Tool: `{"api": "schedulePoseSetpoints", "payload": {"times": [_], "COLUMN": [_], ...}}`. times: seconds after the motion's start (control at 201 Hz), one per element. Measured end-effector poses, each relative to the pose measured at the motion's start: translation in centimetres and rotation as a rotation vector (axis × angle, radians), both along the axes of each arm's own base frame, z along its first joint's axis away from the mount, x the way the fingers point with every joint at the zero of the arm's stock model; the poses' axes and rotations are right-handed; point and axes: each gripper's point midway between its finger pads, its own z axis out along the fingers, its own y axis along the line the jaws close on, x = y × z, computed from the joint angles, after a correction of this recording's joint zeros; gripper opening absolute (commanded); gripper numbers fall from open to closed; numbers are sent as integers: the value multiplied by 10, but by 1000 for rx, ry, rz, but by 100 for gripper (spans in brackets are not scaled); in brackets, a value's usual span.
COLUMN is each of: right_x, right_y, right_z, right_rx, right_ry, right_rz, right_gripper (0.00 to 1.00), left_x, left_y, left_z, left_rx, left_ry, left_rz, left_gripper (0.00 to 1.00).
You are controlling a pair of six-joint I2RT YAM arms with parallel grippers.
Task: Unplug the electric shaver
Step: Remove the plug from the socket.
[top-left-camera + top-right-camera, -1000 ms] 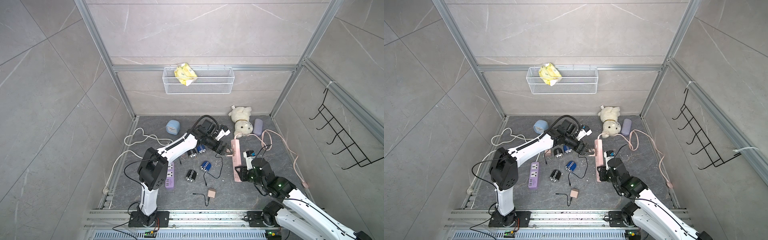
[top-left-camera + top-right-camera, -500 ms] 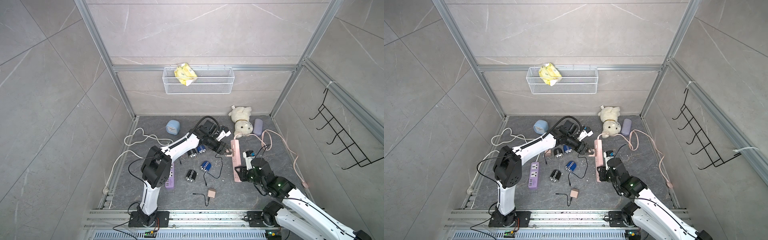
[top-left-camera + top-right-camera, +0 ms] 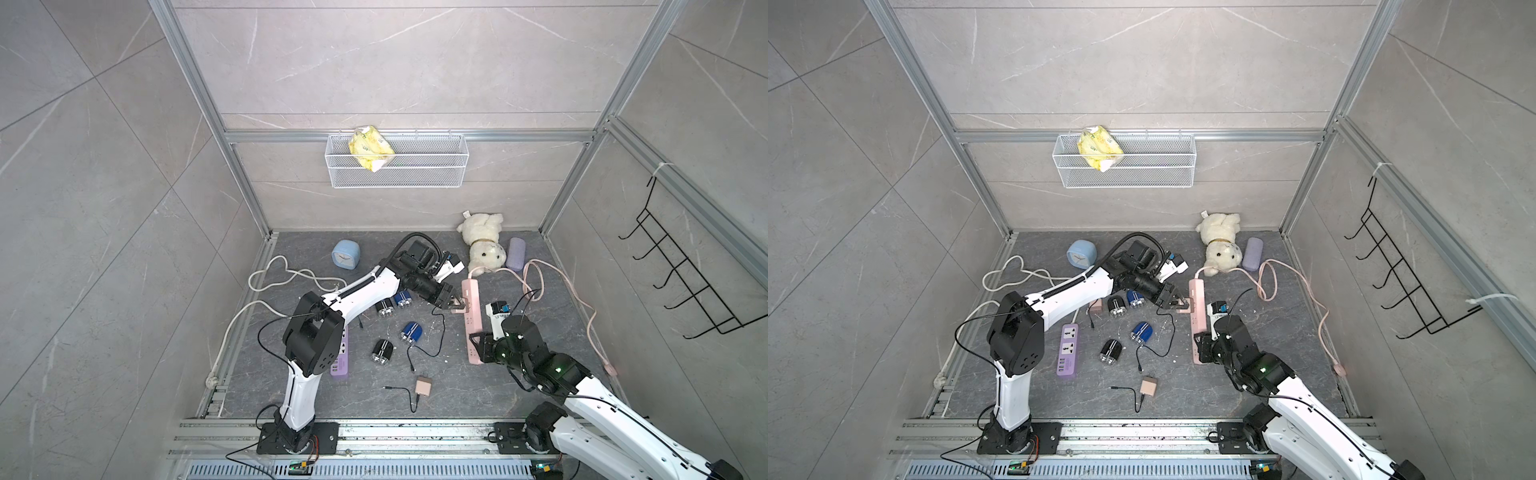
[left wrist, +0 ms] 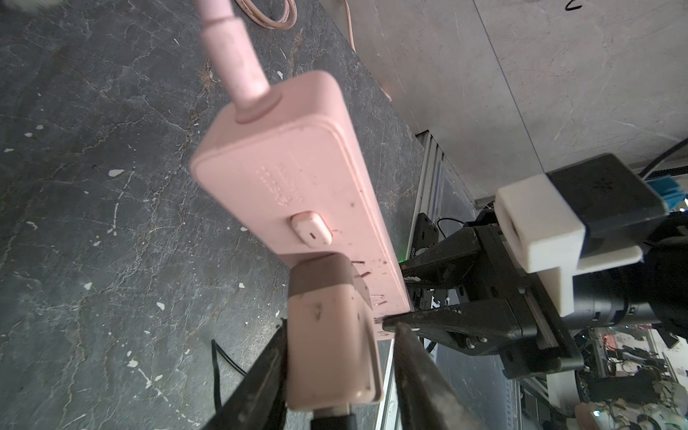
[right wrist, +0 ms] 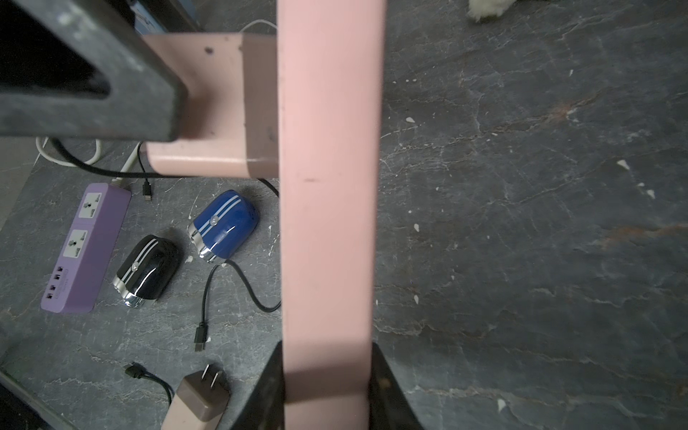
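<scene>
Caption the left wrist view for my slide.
Left gripper straddles the pink adapter plugged into the pink power strip.

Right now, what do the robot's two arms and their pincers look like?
The left arm and right arm are white tubes with boxy black joints and loose black cables. The left gripper and right gripper have dark, tapering fingers. A green light glows on the right arm.
</scene>
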Motion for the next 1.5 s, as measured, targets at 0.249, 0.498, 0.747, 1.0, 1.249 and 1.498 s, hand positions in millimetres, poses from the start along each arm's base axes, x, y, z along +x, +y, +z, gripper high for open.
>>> {"api": "schedulePoseSetpoints", "payload": {"times": [0.249,0.498,0.747,1.0,1.249,1.498], "right_x": [-1,-1,1,8,9,8], "right_y": [-1,0,-3,-7,-6,-8], "right_z": [-1,-3,-4,-7,-16,-15], "right_rx": [-5,-13,-39,-81,-93,-86], "right_ry": [4,9,-3,2,41,47], "right_rz": [2,4,-2,-38,-58,-64], "right_gripper": [0,0,0,0,0,0], "left_x": [-2,-3,-4,0,1,-1], "left_y": [-1,-1,-2,-6,-6,-6], "left_z": [-4,-4,-2,-4,-10,-8], "left_rx": [5,5,-2,-30,-28,-34], "left_ry": [40,51,68,59,50,43], "left_rz": [-1,1,6,16,22,14], "left_gripper": [28,0,0,0,0,0]}}
